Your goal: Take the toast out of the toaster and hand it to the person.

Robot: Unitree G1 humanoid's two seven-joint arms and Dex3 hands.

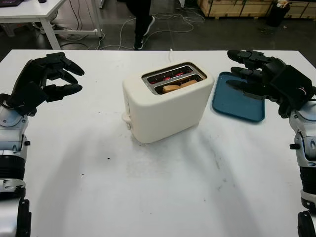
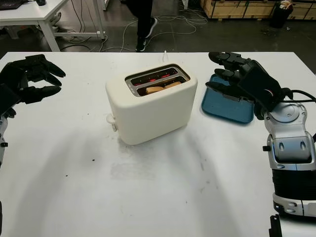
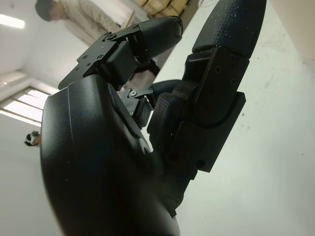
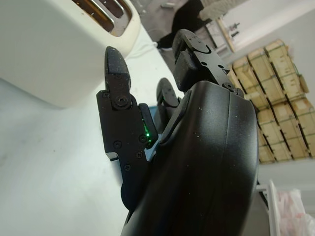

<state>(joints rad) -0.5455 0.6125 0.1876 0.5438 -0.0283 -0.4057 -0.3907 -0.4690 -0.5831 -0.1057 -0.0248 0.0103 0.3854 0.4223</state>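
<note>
The brown toast slice (image 1: 178,87) sits low in the near slot of the cream plastic toaster (image 1: 165,106), between both empty, released hands. Right hand (image 1: 256,74) should come over the slot and pinch the crust; left hand (image 1: 49,79) waits aside.

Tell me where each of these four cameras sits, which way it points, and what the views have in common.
Left eye view: on the head, looking down at the table; toaster with toast, blue tray, both arms.
Right eye view: beside it, same scene; right hand open above the tray.
Left wrist view: at the left hand, open over the table, a person beyond.
Right wrist view: behind the right hand, facing the toaster.
Shared: toaster in three views.
</note>
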